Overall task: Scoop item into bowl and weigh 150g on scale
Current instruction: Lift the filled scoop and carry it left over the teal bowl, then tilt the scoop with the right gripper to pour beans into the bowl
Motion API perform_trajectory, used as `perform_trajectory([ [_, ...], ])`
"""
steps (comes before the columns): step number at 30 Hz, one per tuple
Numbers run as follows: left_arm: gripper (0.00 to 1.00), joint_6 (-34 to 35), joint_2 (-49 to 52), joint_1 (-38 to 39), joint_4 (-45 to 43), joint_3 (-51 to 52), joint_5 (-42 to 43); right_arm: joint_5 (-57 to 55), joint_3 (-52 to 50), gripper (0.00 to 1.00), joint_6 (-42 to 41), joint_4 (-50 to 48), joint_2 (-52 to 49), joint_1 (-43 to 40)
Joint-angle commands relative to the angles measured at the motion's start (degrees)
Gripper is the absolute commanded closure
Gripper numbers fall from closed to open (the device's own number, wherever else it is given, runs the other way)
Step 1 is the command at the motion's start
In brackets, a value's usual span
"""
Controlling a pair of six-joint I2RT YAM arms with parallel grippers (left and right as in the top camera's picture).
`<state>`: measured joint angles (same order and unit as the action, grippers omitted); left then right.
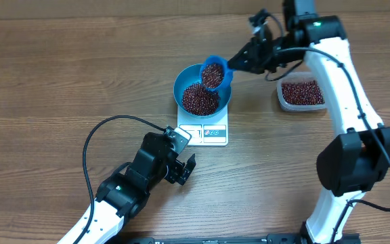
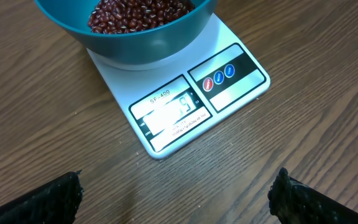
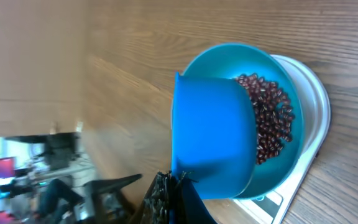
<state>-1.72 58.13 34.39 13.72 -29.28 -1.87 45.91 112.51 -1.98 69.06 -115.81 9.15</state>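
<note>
We pinch the scoop (image 1: 214,73) in our right gripper (image 1: 239,62), tilted over the bowl (image 1: 181,85) of beans (image 1: 200,99) on the scale (image 1: 205,133). Our left gripper (image 2: 176,202) gapes wide.

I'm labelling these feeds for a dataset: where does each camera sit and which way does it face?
Overhead: above the table, facing down; left arm, right arm show.
Left wrist: low, facing the scale; open left pincer at bottom.
Right wrist: behind the scoop, facing the bowl; right pincer grips it.
Shared: all show the bowl of beans.
</note>
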Motion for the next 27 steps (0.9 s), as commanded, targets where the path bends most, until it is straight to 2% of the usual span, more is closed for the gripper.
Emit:
perform_trajectory([
  [1, 0.00, -0.9, -0.5, -0.3, -0.2, 0.3, 0.9, -10.5, 1.8, 0.96, -3.0, -1.6, 1.4, 3.7],
  [14, 0.00, -0.9, -0.5, -0.3, -0.2, 0.3, 0.9, -41.2, 1.8, 0.96, -2.5, -3.2, 1.4, 15.7],
  [22, 0.00, -0.9, -0.5, -0.3, -0.2, 0.3, 0.9, -52.1, 1.8, 0.96, -2.5, -2.8, 1.4, 20.2],
  [27, 0.00, -0.9, -0.5, -0.3, -0.2, 0.3, 0.9, -53.4, 1.8, 0.96, -2.5, -2.8, 1.4, 20.8],
])
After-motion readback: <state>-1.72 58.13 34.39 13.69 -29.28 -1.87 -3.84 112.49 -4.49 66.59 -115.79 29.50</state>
